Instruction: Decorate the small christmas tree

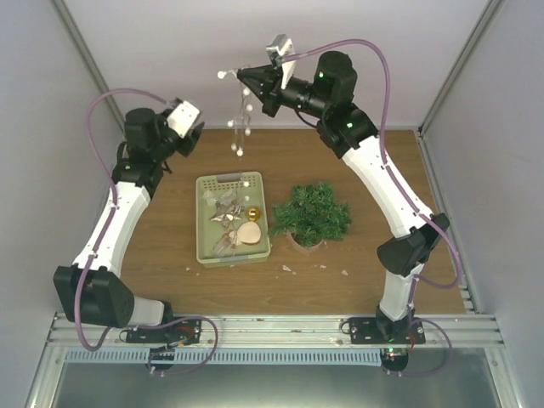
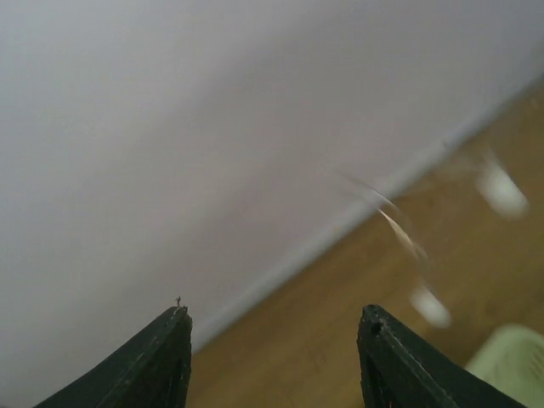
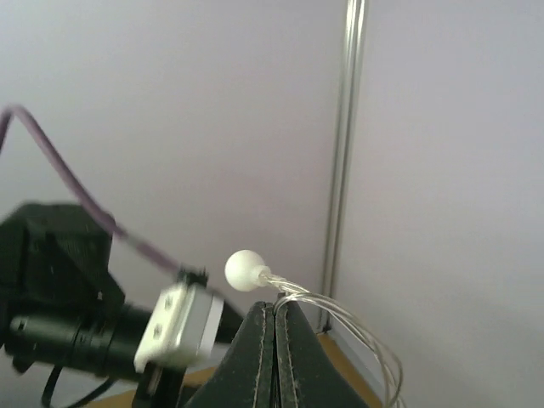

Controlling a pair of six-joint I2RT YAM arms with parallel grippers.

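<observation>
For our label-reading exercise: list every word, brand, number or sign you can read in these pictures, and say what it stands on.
None: no writing shows on the tray, the small christmas tree or the bead string in any view.

right gripper: jaws pressed together, pinching wire | bead: white, on wire end, just above-left of fingertips | wire: loops off right and down | left arm: black, left of fingertips, white camera nearest | cable: purple, upper left | post: metal, upright, above right
</observation>
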